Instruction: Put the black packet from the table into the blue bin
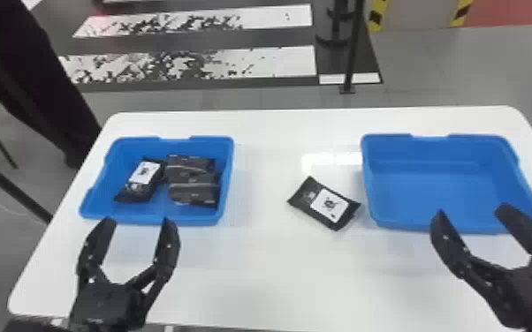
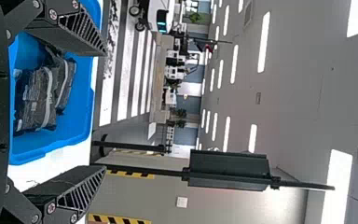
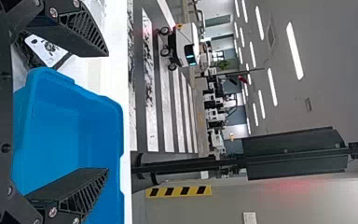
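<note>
Just beside the left wall of the right-hand blue bin (image 1: 437,183), out on the white worktop (image 1: 269,269), there's our black packet (image 1: 324,204), white label (image 1: 330,206) facing up, and nobody's got hold of it! Look at how it lies: long axis on the slant, one end towards the worktop's far left corner, the other towards the near right corner. Whether that near end brushes the bin wall, I can't quite say from here.

Now, the hands! The right gripper (image 1: 472,211) hangs by the front rim of the right-hand bin, fingers spread, nothing between them, with the packet off to its left. Over by the front rim of the left-hand blue bin (image 1: 150,219), the left gripper (image 1: 139,220) waits, spread wide and holding nothing too. On nearness, it's the right arm's ball, I'd say: a swing left, then a turn to pinch across the narrow side, minding that bin wall!

And which bin? The left-hand one holds other black packets (image 1: 193,183), so my money's on that, and if so it's a carry leftward, maybe making the left arm the better pick after all
</note>
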Action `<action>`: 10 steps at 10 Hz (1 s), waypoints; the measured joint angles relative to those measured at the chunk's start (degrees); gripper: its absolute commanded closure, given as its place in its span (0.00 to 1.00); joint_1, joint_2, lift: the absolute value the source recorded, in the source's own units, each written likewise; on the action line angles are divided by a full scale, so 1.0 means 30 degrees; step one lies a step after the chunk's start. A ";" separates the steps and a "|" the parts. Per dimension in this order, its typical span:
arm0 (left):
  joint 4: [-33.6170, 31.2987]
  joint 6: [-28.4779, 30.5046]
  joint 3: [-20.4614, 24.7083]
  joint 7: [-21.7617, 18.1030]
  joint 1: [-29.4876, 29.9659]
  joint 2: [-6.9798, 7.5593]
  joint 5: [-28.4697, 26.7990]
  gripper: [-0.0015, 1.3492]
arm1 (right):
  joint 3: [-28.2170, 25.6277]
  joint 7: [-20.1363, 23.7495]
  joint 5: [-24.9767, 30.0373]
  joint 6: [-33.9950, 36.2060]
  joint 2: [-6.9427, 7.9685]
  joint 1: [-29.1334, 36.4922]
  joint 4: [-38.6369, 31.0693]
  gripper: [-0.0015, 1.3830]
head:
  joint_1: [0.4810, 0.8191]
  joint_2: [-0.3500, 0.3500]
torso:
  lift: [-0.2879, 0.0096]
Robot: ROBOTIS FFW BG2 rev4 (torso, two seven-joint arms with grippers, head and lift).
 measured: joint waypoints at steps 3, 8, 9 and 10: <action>0.0000 0.0030 -0.0025 0.0000 -0.0049 0.0000 -0.0047 0.13 | 0.0008 0.0000 0.0056 0.0000 0.0000 -0.0022 0.0000 0.10 | 0.63 0.64 | 0.60; 0.0161 0.1038 -0.0185 -0.0676 -0.0581 0.0053 -0.0365 0.12 | 0.0034 0.0000 0.0016 0.0000 0.0000 -0.0024 0.0020 0.10 | 0.63 0.62 | 0.60; 0.0577 0.1513 -0.0314 -0.1153 -0.1249 0.0078 -0.0707 0.12 | 0.0034 0.0000 0.0000 0.0000 0.0000 -0.0024 0.0031 0.10 | 0.63 0.59 | 0.60; 0.0818 0.2057 -0.0434 -0.1592 -0.2038 0.0087 -0.1410 0.12 | 0.0034 0.0000 0.0011 0.0000 0.0000 -0.0024 0.0022 0.10 | 0.63 0.57 | 0.60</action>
